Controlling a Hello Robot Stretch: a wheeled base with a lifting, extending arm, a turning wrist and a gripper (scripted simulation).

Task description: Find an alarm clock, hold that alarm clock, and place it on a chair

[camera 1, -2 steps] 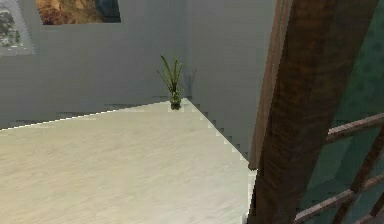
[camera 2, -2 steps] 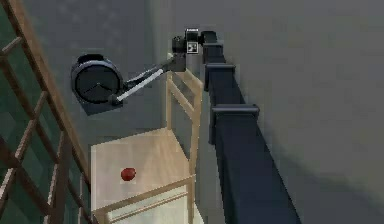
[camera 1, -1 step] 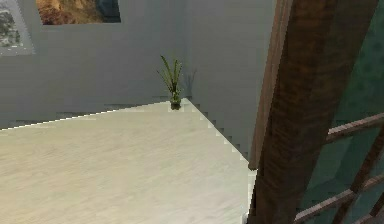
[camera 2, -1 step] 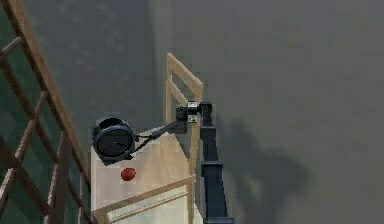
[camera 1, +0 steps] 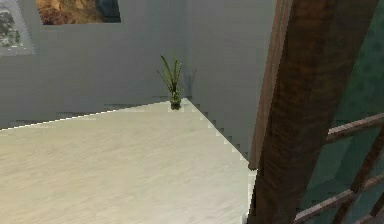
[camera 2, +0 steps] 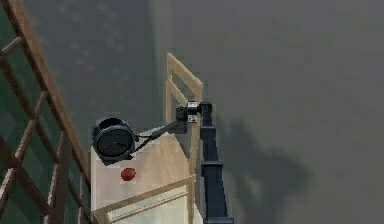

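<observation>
Gripper (camera 2: 140, 138) fingers end at the dark alarm clock (camera 2: 113, 138), seen against the wooden chair (camera 2: 181, 88) seat; whether it holds the clock cannot be told.

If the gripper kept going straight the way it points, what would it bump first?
Probably the clock. The gripper points toward the arm side view's left, and the dark round clock is right at its tip; whether they already touch, I can't tell.

Pale floor (camera 1: 100, 160) lies open to the potted plant (camera 1: 173, 85) at twelve o'clock, a dark wooden frame (camera 1: 300, 110) bars three o'clock, and wooden rails (camera 2: 45, 95) stand at nine o'clock of the chair (camera 2: 160, 165).
</observation>
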